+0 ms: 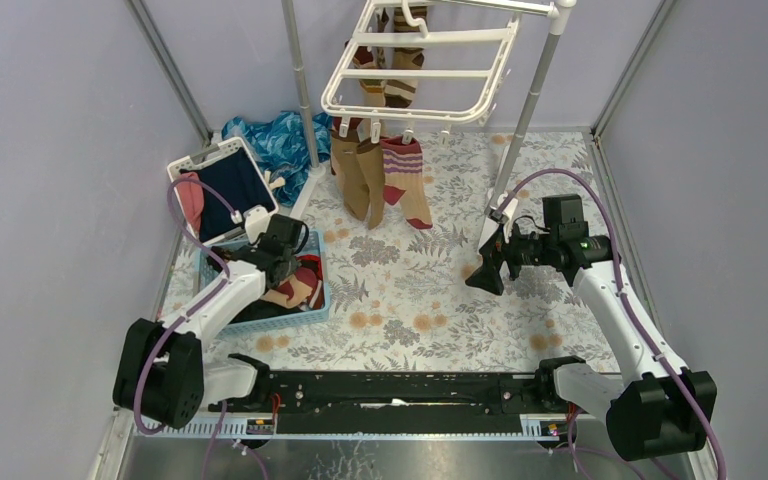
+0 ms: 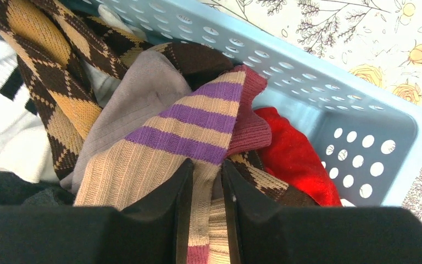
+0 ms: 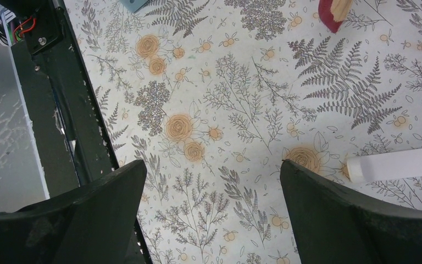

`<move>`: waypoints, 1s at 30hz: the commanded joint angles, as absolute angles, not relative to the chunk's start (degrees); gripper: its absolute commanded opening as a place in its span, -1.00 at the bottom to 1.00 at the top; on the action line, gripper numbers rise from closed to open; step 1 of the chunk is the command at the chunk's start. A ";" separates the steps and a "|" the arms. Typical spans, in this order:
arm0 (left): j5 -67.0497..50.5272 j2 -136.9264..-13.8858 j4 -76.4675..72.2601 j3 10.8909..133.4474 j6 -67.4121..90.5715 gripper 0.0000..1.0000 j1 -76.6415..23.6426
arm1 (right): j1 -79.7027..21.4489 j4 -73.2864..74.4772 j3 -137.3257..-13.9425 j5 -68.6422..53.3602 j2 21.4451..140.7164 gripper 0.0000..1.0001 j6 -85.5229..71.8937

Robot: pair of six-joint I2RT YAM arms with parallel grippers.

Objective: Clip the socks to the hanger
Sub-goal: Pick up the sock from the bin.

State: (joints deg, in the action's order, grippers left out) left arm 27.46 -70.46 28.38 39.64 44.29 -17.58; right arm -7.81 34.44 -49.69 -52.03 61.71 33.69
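Several socks (image 1: pixel 370 180) already hang clipped from the hanger (image 1: pixel 460 37), which stands over the far edge of the worktop (image 1: pixel 410 290). Two brown ones and a tan one with a striped cuff dangle below the frame. More striped fabric shows through its bars, though you cannot count those from here.

More are left to hang. The blue basket (image 2: pixel 329 71) at the left edge of the worktop holds a heap. A tan sock (image 2: pixel 187 126) with purple stripes lies on top. Beside it are an argyle sock (image 2: pixel 49 82) and a grey sock (image 2: pixel 137 88), and something red sits against the basket wall.

Your left claw (image 2: pixel 206 165) is down in that basket. Its fingers are drawn nearly together, pinching a fold of the tan sock between them. I judge this to be the pick-up of the next sock, with the carry to the hanger and the clipping not yet done.

Your right claw (image 3: pixel 211 165) hangs over bare worktop toward the right edge, near the hanger's stand. It is spread fully wide and holds nothing. I would put you part way through the task, with a good share of the basket to go.
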 commanded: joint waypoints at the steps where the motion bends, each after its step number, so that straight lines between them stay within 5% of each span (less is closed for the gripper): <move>1: 28.56 -71.35 29.60 41.38 44.90 -0.62 -17.36 | -7.65 35.84 -52.31 -53.67 61.35 0.99 34.54; 5: 30.09 -69.09 30.04 41.38 43.98 -1.00 -17.40 | -7.65 36.03 -52.38 -54.14 61.35 0.99 34.57; 12: 26.06 -53.39 30.04 43.22 34.75 -1.00 -17.40 | -7.64 36.17 -52.43 -55.04 61.52 0.99 34.59; 23: -1.12 -35.25 25.72 45.85 16.38 -1.00 -17.36 | -7.65 46.02 -52.54 -69.88 61.77 0.99 49.92; 30: -22.36 -36.00 19.85 50.61 21.97 -1.00 -17.40 | -7.85 55.31 -53.40 -78.28 62.36 0.99 67.22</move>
State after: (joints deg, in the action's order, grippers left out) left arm -4.49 -34.44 27.57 46.81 19.94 -17.58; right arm -7.81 49.56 -50.57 -70.67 62.02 56.95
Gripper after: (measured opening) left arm 0.004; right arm 0.994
